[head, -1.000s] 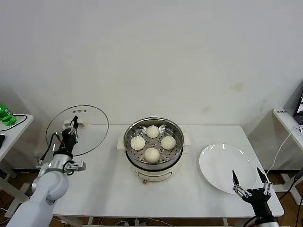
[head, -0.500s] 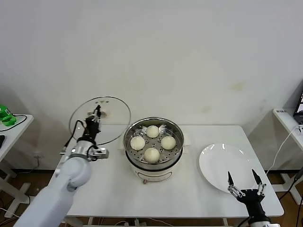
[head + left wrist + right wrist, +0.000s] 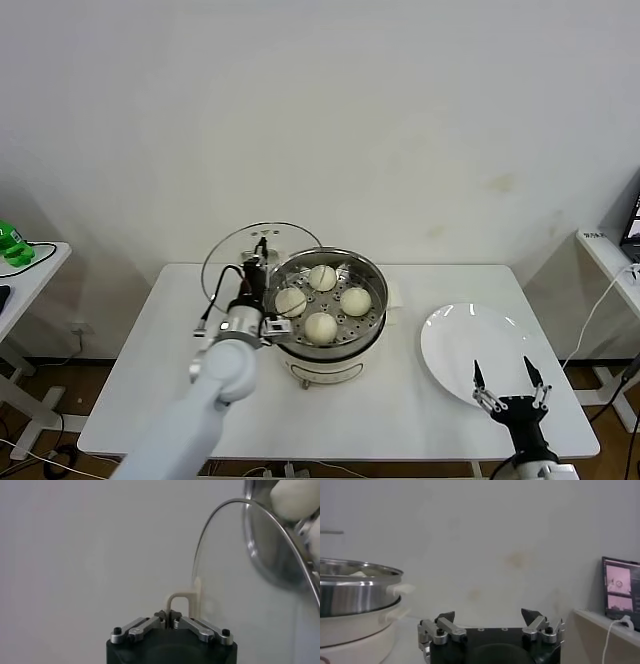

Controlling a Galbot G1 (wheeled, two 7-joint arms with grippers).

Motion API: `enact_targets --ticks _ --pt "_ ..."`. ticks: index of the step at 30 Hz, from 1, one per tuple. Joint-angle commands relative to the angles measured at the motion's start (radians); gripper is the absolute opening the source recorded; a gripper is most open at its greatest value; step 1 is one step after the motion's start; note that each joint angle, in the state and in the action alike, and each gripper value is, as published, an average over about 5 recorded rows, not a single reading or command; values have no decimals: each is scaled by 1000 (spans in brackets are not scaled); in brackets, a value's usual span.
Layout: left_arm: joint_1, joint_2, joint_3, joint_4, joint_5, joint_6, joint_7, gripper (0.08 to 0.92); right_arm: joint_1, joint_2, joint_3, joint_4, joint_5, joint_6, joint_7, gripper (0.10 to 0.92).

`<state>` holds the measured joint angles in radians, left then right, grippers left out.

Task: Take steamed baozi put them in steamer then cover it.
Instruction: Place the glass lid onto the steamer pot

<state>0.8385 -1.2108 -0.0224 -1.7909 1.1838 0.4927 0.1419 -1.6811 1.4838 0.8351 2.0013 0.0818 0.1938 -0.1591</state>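
A: Where is the cover (image 3: pixel 262 262) sitting relative to the left gripper (image 3: pixel 259 272)?

B: It is hanging in the air at about nine o'clock of the steamer (image 3: pixel 325 312), its right edge overlapping the pot's rim in the head view. The left gripper is pinching the cream handle (image 3: pixel 183 600) at the lid's centre, fingers pressed tight on it, and the glass disc is spreading out all round the fingertips.

A: Which way is it facing?

B: It is lying about level, its flat face turned down and its handle side up. In the left wrist view the handle's bar is running crosswise to the fingers.

A: And the steamed baozi (image 3: pixel 322 302)?

B: All four are lying inside the steamer on the perforated tray, uncovered.

A: The right gripper (image 3: pixel 507 388)?

B: It is idling at five o'clock of the table (image 3: pixel 150 390), near the front edge by the white plate (image 3: pixel 475 350), its fingers spread wide and holding nothing.
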Motion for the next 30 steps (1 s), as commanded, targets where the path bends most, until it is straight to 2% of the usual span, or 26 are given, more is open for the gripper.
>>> enact_targets --ticks 1,6,30 --pt "13 -230 41 13 187 33 44 124 22 6 -20 -16 -13 -8 10 823" --pt "36 -267 69 18 206 28 42 124 26 0 -27 -22 -10 -8 10 823" --pt "47 -260 106 83 236 8 60 124 20 0 -42 -24 -5 -5 6 823"
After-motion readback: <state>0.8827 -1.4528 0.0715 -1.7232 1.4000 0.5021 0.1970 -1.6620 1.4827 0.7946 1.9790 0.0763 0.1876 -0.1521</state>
